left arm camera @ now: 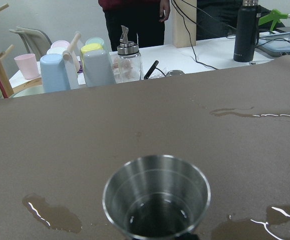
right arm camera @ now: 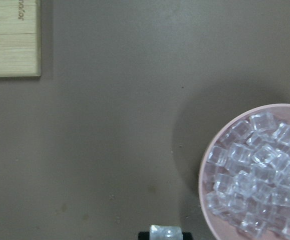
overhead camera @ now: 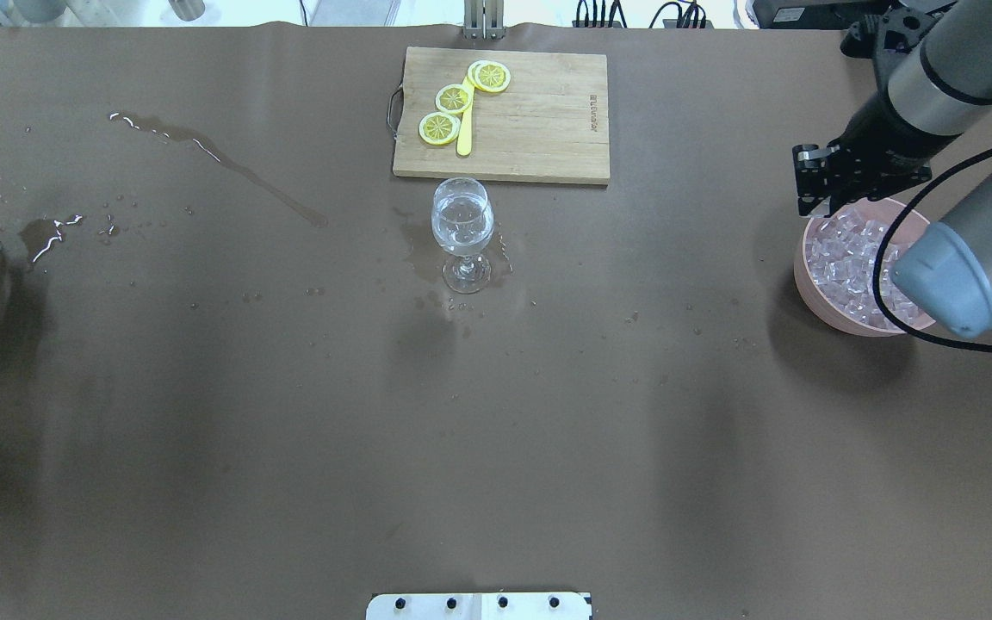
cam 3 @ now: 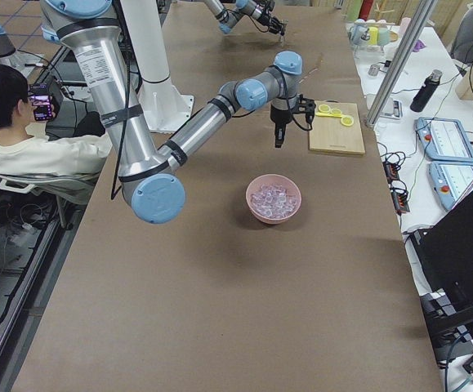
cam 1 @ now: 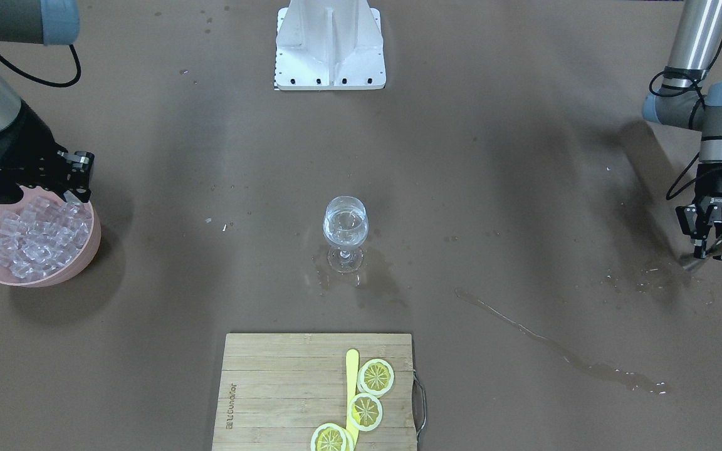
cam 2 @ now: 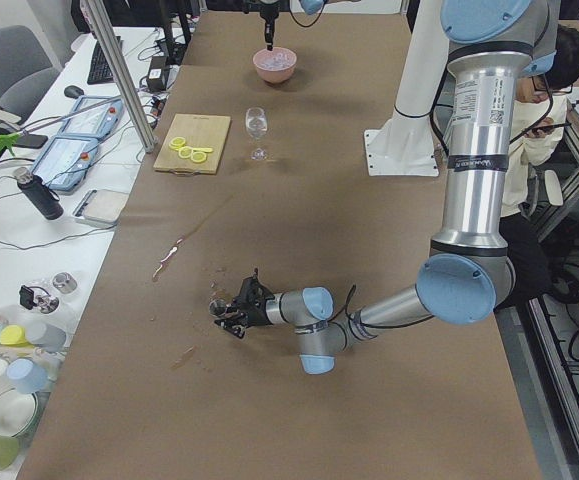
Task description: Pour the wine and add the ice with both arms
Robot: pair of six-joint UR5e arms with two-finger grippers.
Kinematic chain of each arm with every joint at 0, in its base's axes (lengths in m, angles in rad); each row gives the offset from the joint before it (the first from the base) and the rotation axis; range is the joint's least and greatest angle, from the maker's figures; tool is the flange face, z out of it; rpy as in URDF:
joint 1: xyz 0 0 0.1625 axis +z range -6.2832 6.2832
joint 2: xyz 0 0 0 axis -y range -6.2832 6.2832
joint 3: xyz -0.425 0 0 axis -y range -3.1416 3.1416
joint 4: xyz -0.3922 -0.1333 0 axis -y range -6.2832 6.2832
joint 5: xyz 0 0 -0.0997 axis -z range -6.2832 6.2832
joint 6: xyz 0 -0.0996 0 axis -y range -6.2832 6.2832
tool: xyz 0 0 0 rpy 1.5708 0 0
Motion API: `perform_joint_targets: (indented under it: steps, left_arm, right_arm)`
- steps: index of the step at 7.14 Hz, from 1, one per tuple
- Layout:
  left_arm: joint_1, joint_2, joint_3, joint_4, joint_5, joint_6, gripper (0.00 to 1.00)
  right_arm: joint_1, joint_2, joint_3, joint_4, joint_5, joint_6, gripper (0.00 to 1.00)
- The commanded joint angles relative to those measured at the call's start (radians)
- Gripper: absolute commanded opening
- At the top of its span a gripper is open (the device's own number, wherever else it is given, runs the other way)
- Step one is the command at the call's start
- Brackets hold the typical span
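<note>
A wine glass (cam 1: 345, 225) holding clear wine stands mid-table; it also shows in the overhead view (overhead camera: 461, 228). A pink bowl (cam 1: 82, 260) full of ice (cam 1: 38, 235) sits at the table's right end. My right gripper (cam 1: 77, 188) hovers over the bowl's rim (overhead camera: 810, 284), shut on a single ice cube (right arm camera: 166, 232). My left gripper (cam 1: 715, 241) is low over the table's far left end. It is closing on a small steel cup (left arm camera: 156, 200) with a little liquid in its bottom.
A wooden cutting board (overhead camera: 539, 120) with three lemon slices (overhead camera: 453, 99) and a yellow stick lies beyond the glass. Wet streaks and puddles (overhead camera: 220, 159) lie on the brown table, around the glass and near the left gripper. The white robot base (cam 1: 329, 47) stands at the robot's edge.
</note>
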Motion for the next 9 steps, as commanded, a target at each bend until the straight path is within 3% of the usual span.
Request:
perform_joint_targets:
  steps: [1, 5, 7, 8, 9]
  left_arm:
    - [0.000, 0.000, 0.000, 0.000, 0.000, 0.000, 0.32]
    - [0.000, -0.009, -0.008, 0.000, -0.006, -0.038, 0.03]
    - [-0.038, 0.000, -0.090, 0.032, -0.081, -0.025, 0.00]
    - [-0.098, 0.015, -0.165, 0.123, -0.156, -0.021, 0.00]
    - [-0.132, 0.029, -0.249, 0.217, -0.169, -0.020, 0.00]
  right_arm:
    - [-0.053, 0.095, -0.010, -0.015, -0.006, 0.125, 0.03]
    - [-0.105, 0.296, -0.127, -0.014, -0.023, 0.260, 0.00]
    - [-0.118, 0.394, -0.211, -0.009, -0.026, 0.310, 0.00]
    - [-0.139, 0.440, -0.252, -0.005, -0.038, 0.340, 0.00]
    - [-0.151, 0.472, -0.279, 0.000, -0.040, 0.366, 0.00]
